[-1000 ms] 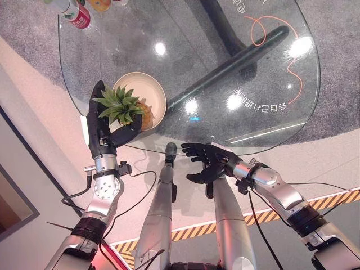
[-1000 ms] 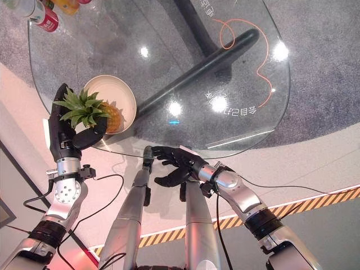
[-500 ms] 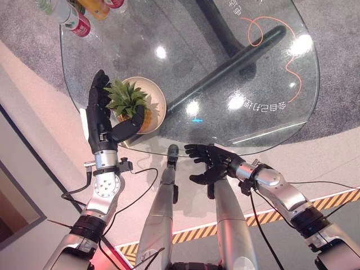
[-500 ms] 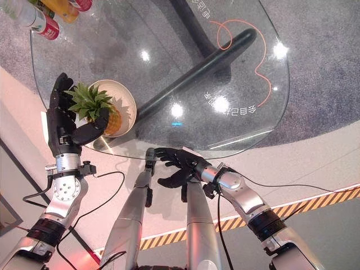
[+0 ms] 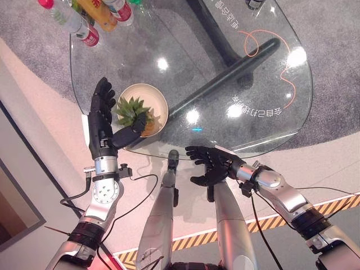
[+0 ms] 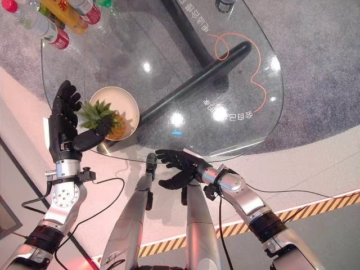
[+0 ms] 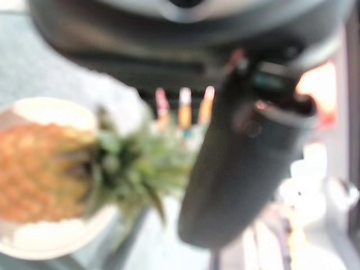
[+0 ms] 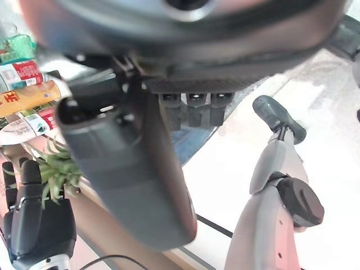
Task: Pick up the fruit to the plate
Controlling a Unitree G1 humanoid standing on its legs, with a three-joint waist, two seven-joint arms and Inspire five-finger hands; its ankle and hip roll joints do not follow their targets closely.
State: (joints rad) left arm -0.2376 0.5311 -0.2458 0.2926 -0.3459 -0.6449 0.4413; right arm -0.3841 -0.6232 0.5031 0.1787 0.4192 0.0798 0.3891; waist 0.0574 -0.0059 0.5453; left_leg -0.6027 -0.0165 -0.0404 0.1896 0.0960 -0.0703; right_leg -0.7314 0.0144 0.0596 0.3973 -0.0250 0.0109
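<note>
Pineapple (image 5: 136, 115) lay on the plate (image 5: 159, 98) — crown toward the left hand (image 5: 103, 126) at 9 o'clock, fingers straight, thumb hovering above it; right hand (image 5: 209, 166) idle, relaxed.

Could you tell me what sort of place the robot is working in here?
Probably an indoor demo or lounge space: a round glass table printed with lettering, grey carpet meeting a hazard-striped floor line, and drink bottles grouped at the table's far edge.

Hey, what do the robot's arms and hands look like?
Both arms are silver-grey metal with rounded joint housings and black bands further up. Each ends in a dark, jointed hand: the left hand carries a white patch along its outer edge, and the right hand has a white patch near the wrist.
</note>
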